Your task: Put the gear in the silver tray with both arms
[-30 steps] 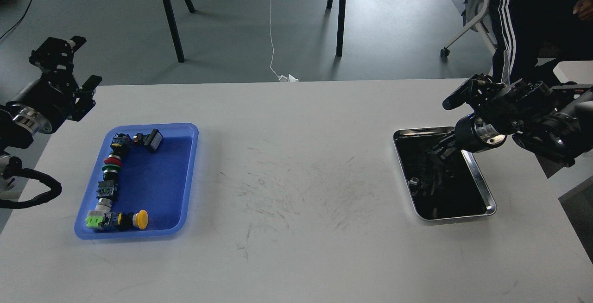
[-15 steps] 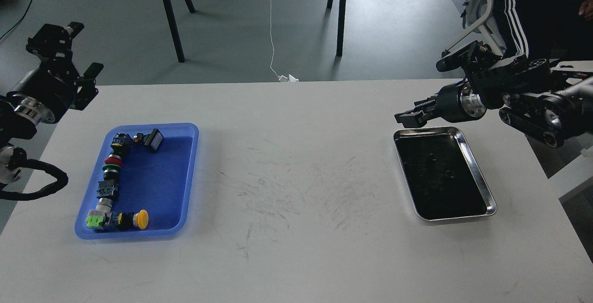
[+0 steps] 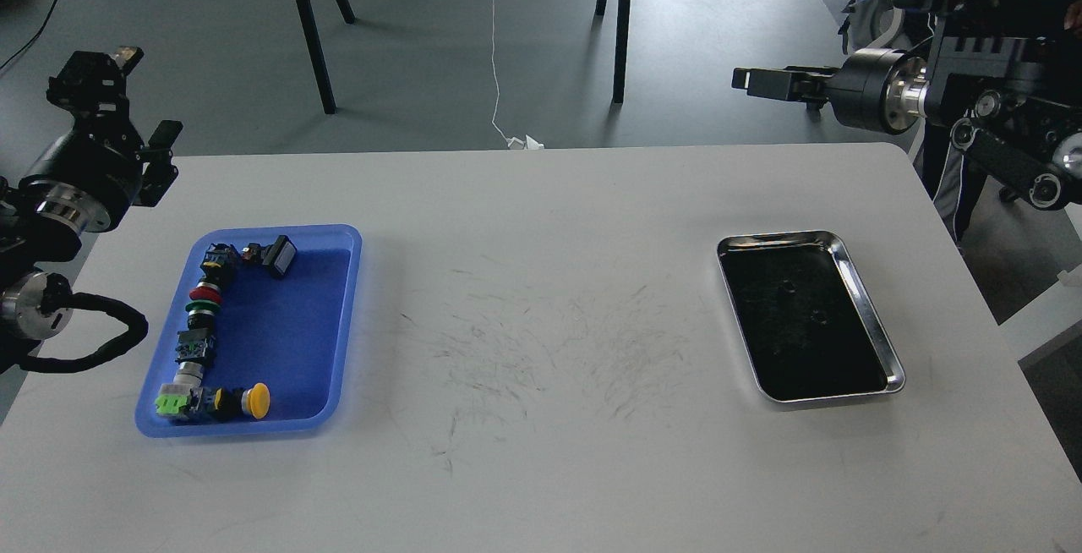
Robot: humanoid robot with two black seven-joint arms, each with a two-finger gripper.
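Risen from above the tray [image 3: 879, 342], right end effector [image 3: 752, 79] hangs far right, state unclear; left end effector [image 3: 127, 105] open. Risk: parts [image 3: 203, 325] slipping mid-transfer.

Silver tray [image 3: 871, 316] on the right of the table; two black arms raised at the far left and far right.

The silver tray is laid flat on the white table, well to the right, its long side running from far to near. A shiny raised rim, rounded corners and a dark reflective bottom are seen; no gear can be made out inside it. The left gripper [image 3: 127, 101] is held above the far left table corner, its prongs spread apart. The right gripper [image 3: 756, 79] is held level beyond the far edge, pointing left, well apart from the tray; its fingers cannot be told apart.
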